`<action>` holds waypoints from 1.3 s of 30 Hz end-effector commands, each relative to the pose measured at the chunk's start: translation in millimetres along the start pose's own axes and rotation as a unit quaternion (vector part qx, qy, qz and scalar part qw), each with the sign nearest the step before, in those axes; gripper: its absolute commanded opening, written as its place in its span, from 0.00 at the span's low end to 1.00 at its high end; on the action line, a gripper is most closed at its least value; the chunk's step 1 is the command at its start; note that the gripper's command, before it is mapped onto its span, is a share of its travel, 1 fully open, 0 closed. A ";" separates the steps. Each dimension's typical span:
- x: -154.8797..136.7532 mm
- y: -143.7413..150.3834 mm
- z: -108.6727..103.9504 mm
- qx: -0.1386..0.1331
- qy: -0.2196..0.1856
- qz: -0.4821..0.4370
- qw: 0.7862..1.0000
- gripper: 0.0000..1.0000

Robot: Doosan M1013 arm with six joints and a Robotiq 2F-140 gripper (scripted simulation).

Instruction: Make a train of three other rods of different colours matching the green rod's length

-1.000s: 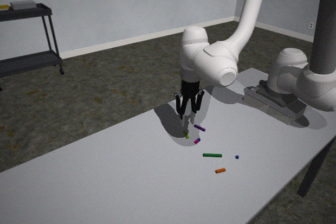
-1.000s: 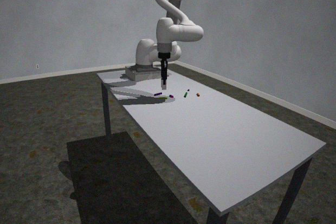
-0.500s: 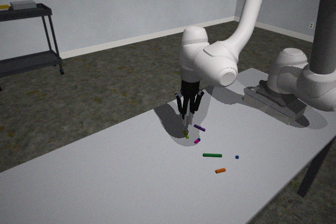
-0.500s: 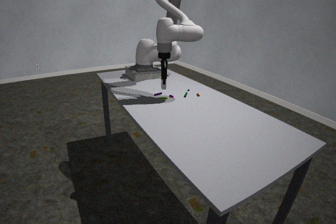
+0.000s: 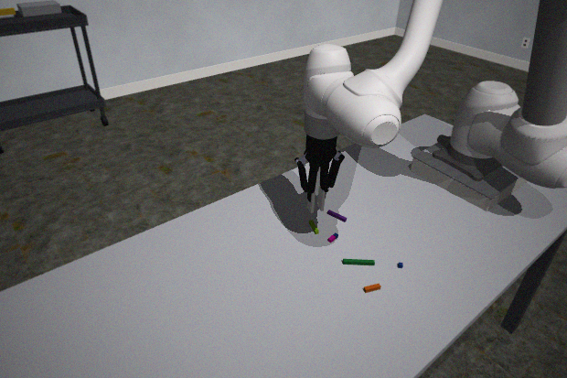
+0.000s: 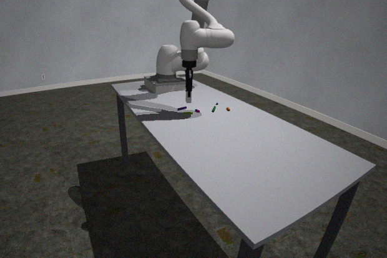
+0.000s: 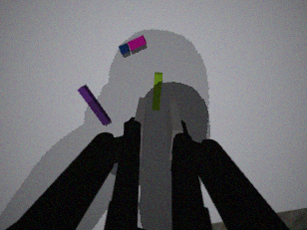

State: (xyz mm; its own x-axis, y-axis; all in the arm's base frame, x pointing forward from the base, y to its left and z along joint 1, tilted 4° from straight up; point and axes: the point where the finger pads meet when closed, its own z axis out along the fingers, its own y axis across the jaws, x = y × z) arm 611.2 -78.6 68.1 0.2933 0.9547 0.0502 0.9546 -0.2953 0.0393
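My gripper [image 5: 316, 210] [image 6: 188, 102] [image 7: 156, 111] is open by a narrow gap, empty, above the table near the lime rod [image 5: 314, 226] [image 6: 188, 113] [image 7: 157, 91], which lies flat, partly in shadow. A magenta rod [image 5: 332, 239] [image 6: 197, 110] [image 7: 138, 43] and a blue rod [image 5: 336, 235] [image 7: 124, 49] lie end to end, roughly in line, with at most a hairline gap. The purple rod [image 5: 336, 215] [image 6: 181, 108] [image 7: 94, 105] lies apart, slanted. The green rod [image 5: 358, 262] [image 6: 213, 109], a second blue rod [image 5: 400, 264] [image 6: 216, 103] and the orange rod [image 5: 371, 287] [image 6: 228, 109] lie separately.
The rods lie on the white table [image 5: 183, 299] [image 6: 249, 160]. The arm's base block [image 5: 458, 185] [image 6: 165, 86] stands at the table's far end. A dark cart [image 5: 46, 100] stands on the floor beyond the table.
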 end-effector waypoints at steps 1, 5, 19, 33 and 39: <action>0.0 0.0 0.7 0.000 0.000 0.000 1.000 0.15; 0.0 0.0 2.8 0.000 0.000 0.000 1.000 0.15; -0.2 0.1 16.7 0.000 0.000 0.000 1.000 0.15; -0.5 0.1 35.8 0.000 0.000 0.000 1.000 0.15; -0.6 0.1 43.6 0.000 0.000 0.000 1.000 0.15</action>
State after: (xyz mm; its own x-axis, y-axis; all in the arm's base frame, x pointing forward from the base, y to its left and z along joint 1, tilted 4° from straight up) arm 613.2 -77.7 28.1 0.2928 0.9548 0.0506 0.9547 -0.2948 0.0391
